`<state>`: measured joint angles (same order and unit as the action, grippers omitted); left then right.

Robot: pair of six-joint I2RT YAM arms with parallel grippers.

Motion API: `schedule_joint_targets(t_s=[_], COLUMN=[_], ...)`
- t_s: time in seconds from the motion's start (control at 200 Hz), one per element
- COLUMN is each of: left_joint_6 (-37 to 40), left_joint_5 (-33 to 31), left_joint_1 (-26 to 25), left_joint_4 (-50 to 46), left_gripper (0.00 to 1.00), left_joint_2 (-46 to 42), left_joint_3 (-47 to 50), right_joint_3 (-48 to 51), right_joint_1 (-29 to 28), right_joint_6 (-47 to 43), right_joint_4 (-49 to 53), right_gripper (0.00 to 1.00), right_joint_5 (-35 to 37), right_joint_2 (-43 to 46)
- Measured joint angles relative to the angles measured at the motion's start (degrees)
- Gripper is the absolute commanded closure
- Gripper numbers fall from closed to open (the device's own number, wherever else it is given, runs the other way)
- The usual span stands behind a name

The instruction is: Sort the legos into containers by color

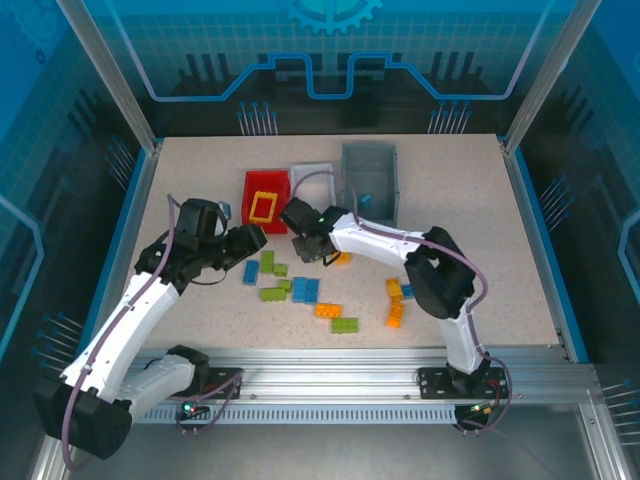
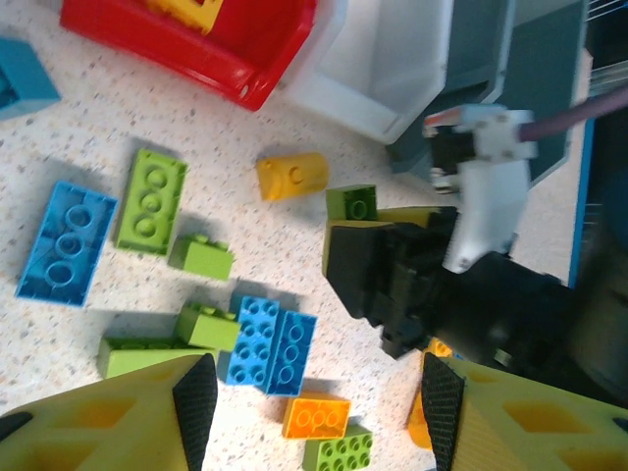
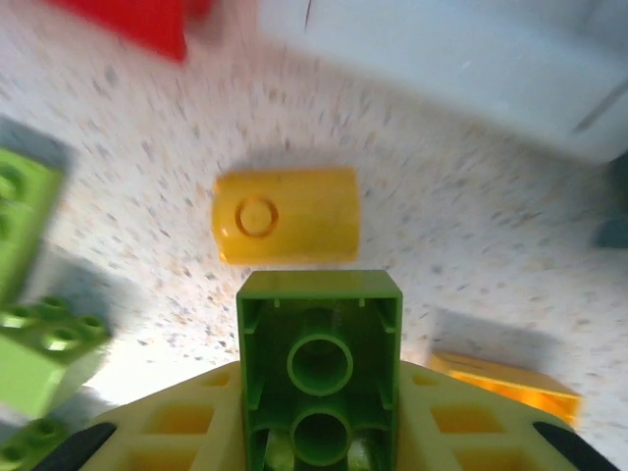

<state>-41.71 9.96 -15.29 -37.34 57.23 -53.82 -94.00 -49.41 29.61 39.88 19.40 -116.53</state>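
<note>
My right gripper [image 3: 319, 437] is shut on a green lego [image 3: 319, 343], its hollow underside facing the wrist camera, just above the table beside a yellow round lego [image 3: 287, 215]. In the top view this gripper [image 1: 310, 246] sits in front of the red container [image 1: 248, 190] and the white container [image 1: 312, 170]; the grey container [image 1: 392, 190] stands to their right. My left gripper [image 2: 314, 402] hangs open high above the table by the front left corner of the red container, holding nothing. Several green, blue and orange legos lie scattered on the table [image 1: 305, 290].
The red container holds a yellow frame piece [image 1: 263, 207], and a blue piece [image 1: 366, 199] lies in the grey one. More orange legos [image 1: 396, 300] lie near the right arm's elbow. The left gripper [image 1: 245, 240] is close to the right gripper, left of it.
</note>
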Motion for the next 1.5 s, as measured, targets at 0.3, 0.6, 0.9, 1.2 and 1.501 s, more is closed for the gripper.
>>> schedule_joint_targets(t_s=[0.3,0.6,0.9,1.2,1.501], left_joint_6=[0.0,0.0,0.07,1.6,4.46], left_joint_5=[-0.66,-4.81,-6.8,-4.74,-2.49], left_joint_1=[-0.33,-0.59,-0.59,-1.29,-15.1], left_joint_4=[3.48,1.31,0.11,0.76,10.91], left_gripper=[0.39,0.4,0.4,0.39,0.33], left_joint_2=[2.64,5.42,5.84,7.48,8.98], left_joint_3=[-2.4,-2.54,-2.49,-2.49,-1.05], right_joint_3=[-25.24,-40.59,-37.48,-5.92,33.7], right_joint_1=[7.3,11.1,10.21,5.9,15.89], right_joint_6=[1.6,2.45,1.84,3.78,28.92], right_joint_4=[3.15,11.06,12.07,2.29,3.48], right_gripper=[0.66,0.48,0.46,0.47,0.35], right_joint_5=[0.79,-0.63,-0.87,3.82,2.6], right_joint_2=[-10.54,-25.77,-21.46,13.42,40.3])
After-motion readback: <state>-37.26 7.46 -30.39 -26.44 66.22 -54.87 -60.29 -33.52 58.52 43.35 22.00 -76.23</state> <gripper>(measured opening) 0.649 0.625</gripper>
